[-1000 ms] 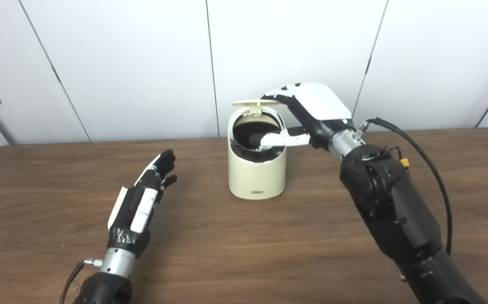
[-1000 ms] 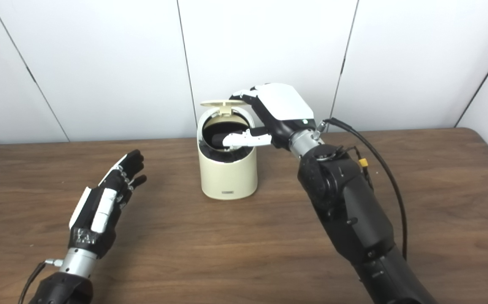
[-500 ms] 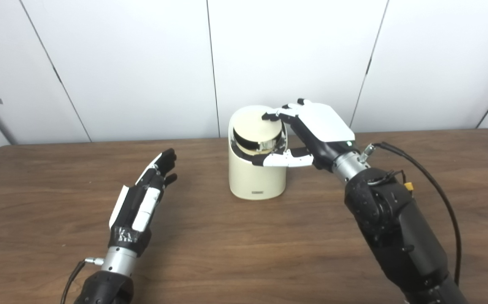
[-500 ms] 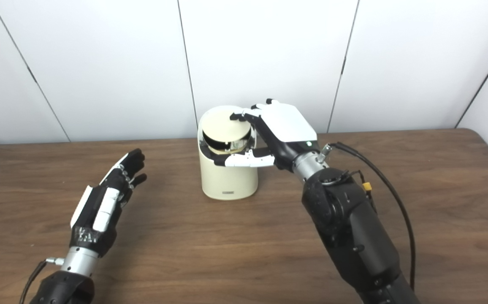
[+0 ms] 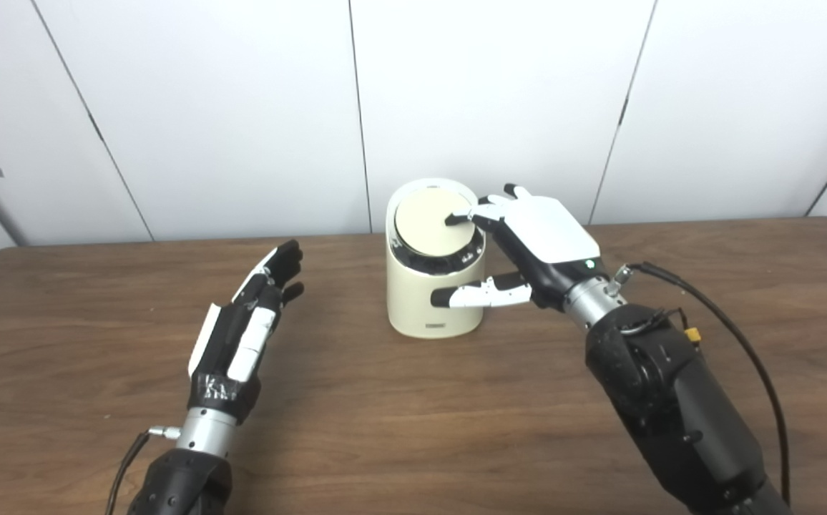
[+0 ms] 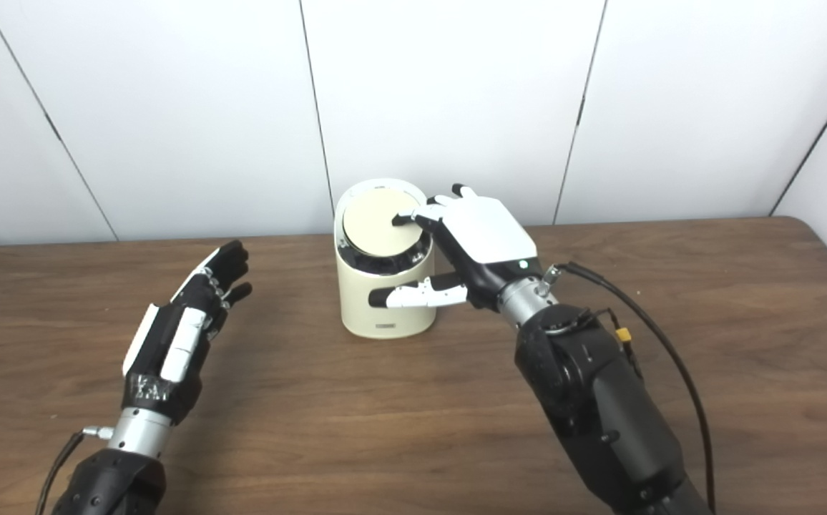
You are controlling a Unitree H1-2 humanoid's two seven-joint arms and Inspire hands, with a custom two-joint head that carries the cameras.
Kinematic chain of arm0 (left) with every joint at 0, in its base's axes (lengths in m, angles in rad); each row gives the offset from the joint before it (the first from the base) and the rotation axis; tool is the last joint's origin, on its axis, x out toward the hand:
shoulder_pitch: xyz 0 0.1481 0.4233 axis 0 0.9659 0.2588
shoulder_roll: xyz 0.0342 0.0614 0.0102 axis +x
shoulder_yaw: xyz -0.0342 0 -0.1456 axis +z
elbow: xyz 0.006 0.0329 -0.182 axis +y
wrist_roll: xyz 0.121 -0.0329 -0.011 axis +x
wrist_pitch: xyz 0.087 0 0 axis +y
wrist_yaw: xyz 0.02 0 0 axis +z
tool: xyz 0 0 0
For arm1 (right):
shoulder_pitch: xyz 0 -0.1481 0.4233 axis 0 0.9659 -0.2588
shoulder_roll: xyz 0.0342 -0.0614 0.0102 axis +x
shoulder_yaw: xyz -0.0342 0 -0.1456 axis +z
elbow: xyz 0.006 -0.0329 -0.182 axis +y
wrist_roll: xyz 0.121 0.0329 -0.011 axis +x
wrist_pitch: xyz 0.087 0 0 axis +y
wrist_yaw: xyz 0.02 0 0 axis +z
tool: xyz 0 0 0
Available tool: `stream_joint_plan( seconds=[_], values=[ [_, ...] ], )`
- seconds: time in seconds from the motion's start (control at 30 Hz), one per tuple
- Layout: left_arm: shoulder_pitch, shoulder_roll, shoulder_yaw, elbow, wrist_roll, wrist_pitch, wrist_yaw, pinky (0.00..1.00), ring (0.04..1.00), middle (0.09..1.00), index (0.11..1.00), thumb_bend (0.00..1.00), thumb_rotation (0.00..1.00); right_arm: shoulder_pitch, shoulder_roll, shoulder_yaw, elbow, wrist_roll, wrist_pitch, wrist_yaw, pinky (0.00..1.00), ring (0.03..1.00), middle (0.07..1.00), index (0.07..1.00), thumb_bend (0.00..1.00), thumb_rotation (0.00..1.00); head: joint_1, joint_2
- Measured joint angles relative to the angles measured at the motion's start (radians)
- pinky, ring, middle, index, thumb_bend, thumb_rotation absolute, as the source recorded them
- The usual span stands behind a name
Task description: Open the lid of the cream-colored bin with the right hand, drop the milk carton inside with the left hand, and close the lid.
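- Cream bin upright near the far middle of the table, close to the wall; lid lying flat in its rim, seemingly shut.
- Right hand just beside the bin on the right, fingers spread and gripping nothing; one fingertip resting on the lid's right part, likely pressing it home.
- Thumb reaching across the front of the bin wall, touching or nearly so, probably steadying the bin against a push.
- Left hand well apart to the left, fingers loosely straight and open, holding nothing, palm turned inward, plainly waiting.
- Milk carton nowhere visible; presumably inside the bin, not confirmable with the lid down.
- Bare wood all round the bin: free room to lift the right hand up and back; table edges far from everything.
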Motion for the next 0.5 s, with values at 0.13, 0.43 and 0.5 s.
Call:
stream_joint_plan(
  seconds=[0.13,0.43,0.5],
  values=[
    [-0.001,-0.002,0.002,0.0,0.0,0.002,-0.001,0.91,0.947,0.928,0.94,0.79,0.81,-0.054,-0.039,0.103,0.033,-0.167,-0.026,0.012,1.0,0.943,0.86,0.84,0.78,0.88,0.0,0.003],
    [0.0,-0.005,0.004,-0.002,0.0,0.01,-0.001,0.92,0.948,0.929,0.939,0.79,0.81,-0.119,-0.082,0.242,0.08,-0.483,-0.076,0.023,1.0,0.937,0.865,0.84,0.76,0.77,0.002,0.011],
    [0.0,-0.005,0.005,-0.003,0.0,0.018,-0.001,0.92,0.949,0.93,0.938,0.79,0.81,-0.131,-0.084,0.248,0.093,-0.517,-0.077,0.023,1.0,0.936,0.869,0.837,0.75,0.75,0.002,0.011]
  ],
)
